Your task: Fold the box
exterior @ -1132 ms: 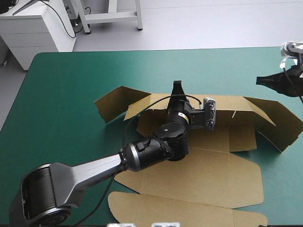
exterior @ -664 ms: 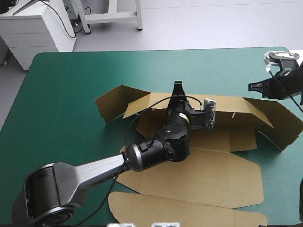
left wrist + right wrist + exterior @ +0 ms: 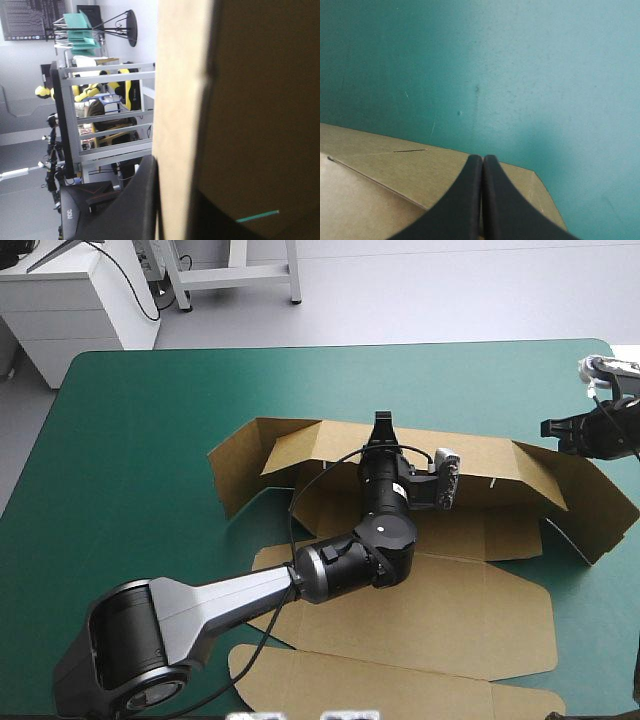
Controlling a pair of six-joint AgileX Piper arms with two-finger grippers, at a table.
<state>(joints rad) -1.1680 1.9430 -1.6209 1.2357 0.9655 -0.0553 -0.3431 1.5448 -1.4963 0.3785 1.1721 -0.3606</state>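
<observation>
A pale grey floor runs beyond the teal-green table. A white cabinet stands off its far left corner, with a pale metal frame's legs just beside it.

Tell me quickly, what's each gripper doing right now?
Left gripper: shut on the box, at its far wall.
Right gripper: shut, holding nothing.

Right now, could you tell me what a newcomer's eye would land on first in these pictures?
First the big brown box, a cut sheet spread over the middle of the teal-green table with its far wall raised. The left gripper pinches that wall's top edge near its middle. The right gripper, shut, hovers over the box's right end near the table's right edge.
</observation>
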